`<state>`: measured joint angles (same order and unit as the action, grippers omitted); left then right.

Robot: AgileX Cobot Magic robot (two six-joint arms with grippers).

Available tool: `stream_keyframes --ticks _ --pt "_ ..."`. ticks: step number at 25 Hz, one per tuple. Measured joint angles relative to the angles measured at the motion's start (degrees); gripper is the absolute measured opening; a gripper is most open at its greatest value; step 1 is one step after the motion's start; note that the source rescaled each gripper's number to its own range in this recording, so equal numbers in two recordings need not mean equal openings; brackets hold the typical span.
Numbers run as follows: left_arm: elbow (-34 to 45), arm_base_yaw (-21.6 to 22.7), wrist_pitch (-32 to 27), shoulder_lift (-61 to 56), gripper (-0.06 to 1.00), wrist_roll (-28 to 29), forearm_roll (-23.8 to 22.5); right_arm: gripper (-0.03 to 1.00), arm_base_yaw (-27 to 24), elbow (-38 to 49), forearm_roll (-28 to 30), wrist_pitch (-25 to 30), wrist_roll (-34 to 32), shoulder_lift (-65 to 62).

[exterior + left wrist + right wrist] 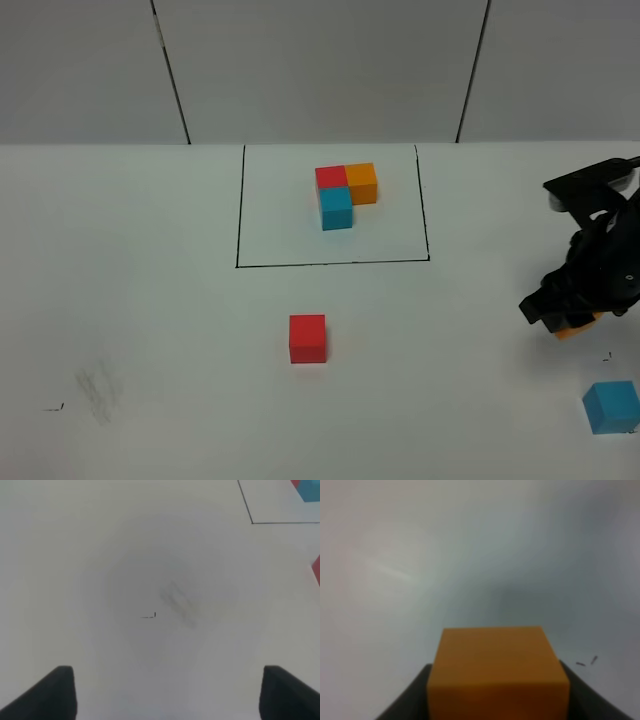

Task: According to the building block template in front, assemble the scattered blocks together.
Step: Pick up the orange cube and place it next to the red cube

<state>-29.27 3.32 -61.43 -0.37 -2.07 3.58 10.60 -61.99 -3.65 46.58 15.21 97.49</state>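
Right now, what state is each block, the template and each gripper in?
building block template, three cubes joined in an L
red block, loose, standing alone
blue block, loose, standing alone
orange block, clamped in right gripper
right gripper, shut on orange block
left gripper, open, empty

White table [150, 300]: matte surface, bearing a faint grey smudge [98, 388] in its near left part, with a small black tick mark [55, 407] just beside the smudge. A second tick [607, 356] lies near the table's right edge. Behind the table stands a pale wall [320, 70], divided into panels by two dark slanting seams [172, 75].
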Motion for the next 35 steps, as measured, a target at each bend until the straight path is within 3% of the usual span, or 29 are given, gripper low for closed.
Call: stream_keyframes --ticks 7,16,25,35 --pt "0.00 0.00 0.00 0.00 0.79 0.00 0.00 0.00 4.52 -0.22 -0.61 0.39 12.28 0.00" --pt "0.00 0.00 0.00 0.00 0.79 0.00 0.00 0.00 5.79 -5.34 -0.55 9.11 24.65 0.00" --pt "0.00 0.00 0.00 0.00 0.79 0.00 0.00 0.00 10.27 -7.59 -0.61 8.04 38.64 0.23" --pt "0.00 0.00 0.00 0.00 0.79 0.00 0.00 0.00 11.30 -11.11 -4.42 7.50 41.78 7.79"
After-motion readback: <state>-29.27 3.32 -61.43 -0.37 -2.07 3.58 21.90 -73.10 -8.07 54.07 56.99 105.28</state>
